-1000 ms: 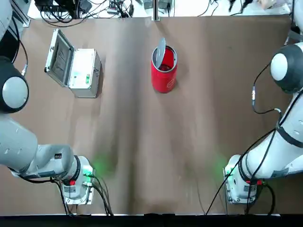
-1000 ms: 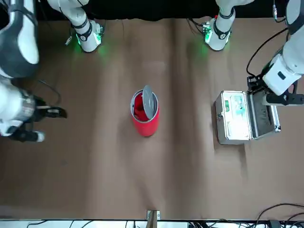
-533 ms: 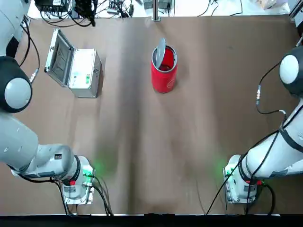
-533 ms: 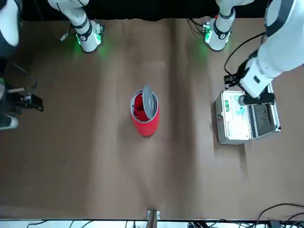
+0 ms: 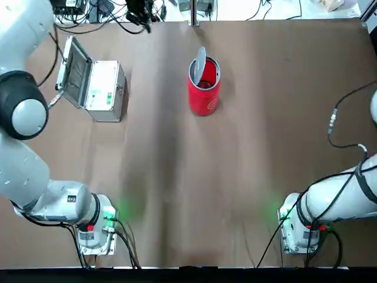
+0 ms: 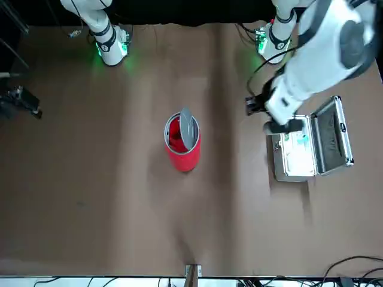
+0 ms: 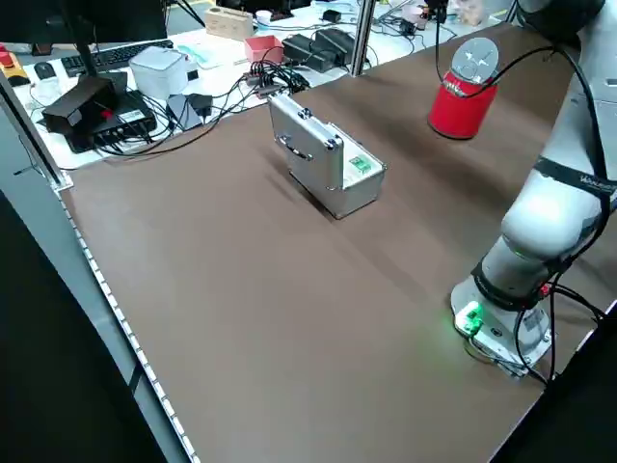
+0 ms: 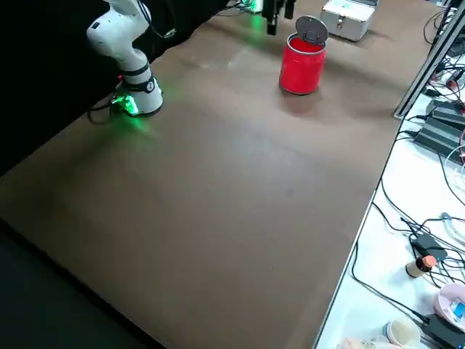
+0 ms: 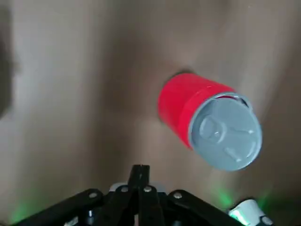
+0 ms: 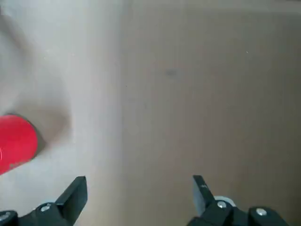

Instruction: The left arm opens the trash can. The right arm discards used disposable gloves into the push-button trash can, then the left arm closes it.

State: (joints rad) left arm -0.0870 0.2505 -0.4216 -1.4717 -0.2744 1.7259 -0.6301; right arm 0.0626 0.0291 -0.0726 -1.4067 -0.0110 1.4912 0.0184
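Note:
The red trash can [image 5: 204,94] stands at the far middle of the table with its grey lid [image 5: 200,61] flipped up. The gloves are out of view. My left gripper [image 6: 256,107] hangs raised between the silver box and the can, apart from both. In its wrist view the left gripper [image 9: 140,172] is shut with nothing in it, and the can [image 9: 188,106] and lid [image 9: 226,136] show beyond it. My right gripper [image 6: 21,101] is off at the robot's right table edge; the right gripper [image 10: 138,189] is open and holds nothing.
A silver box [image 5: 100,88] with its hinged lid open sits on the robot's left, far side. Both arm bases [image 5: 94,227] glow green at the near edge. Cables and desk clutter [image 7: 193,77] lie beyond the table's edges.
The left gripper has swung from above the silver box toward the can. The right gripper has drawn back farther to the robot's right edge. The can has not moved, and its lid stays up.

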